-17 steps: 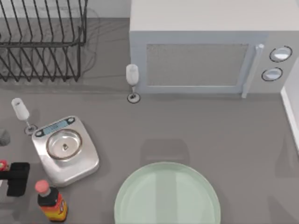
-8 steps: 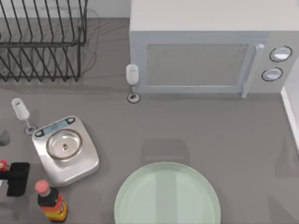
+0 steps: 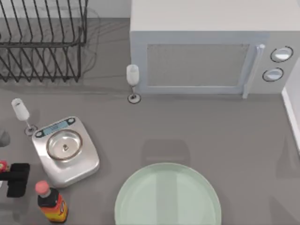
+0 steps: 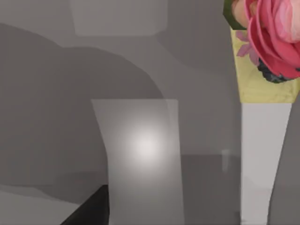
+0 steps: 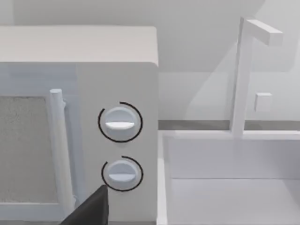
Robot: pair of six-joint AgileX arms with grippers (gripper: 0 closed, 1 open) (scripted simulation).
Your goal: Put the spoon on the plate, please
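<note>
Top view has the plate [image 3: 168, 194] at the near edge of the table, bare, with the scale [image 3: 65, 150] to its left and the microwave [image 3: 206, 56] behind it. I see no spoon to place. My left wrist view faces a vase [image 4: 265, 154] of flowers. Whether my hands are wide or narrow, I cannot tell.

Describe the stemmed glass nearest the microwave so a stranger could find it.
Start at the big white microwave at the table's back. By its front left corner stands a small white stemmed glass. Its twin stands far left, behind the silver scale.
</note>
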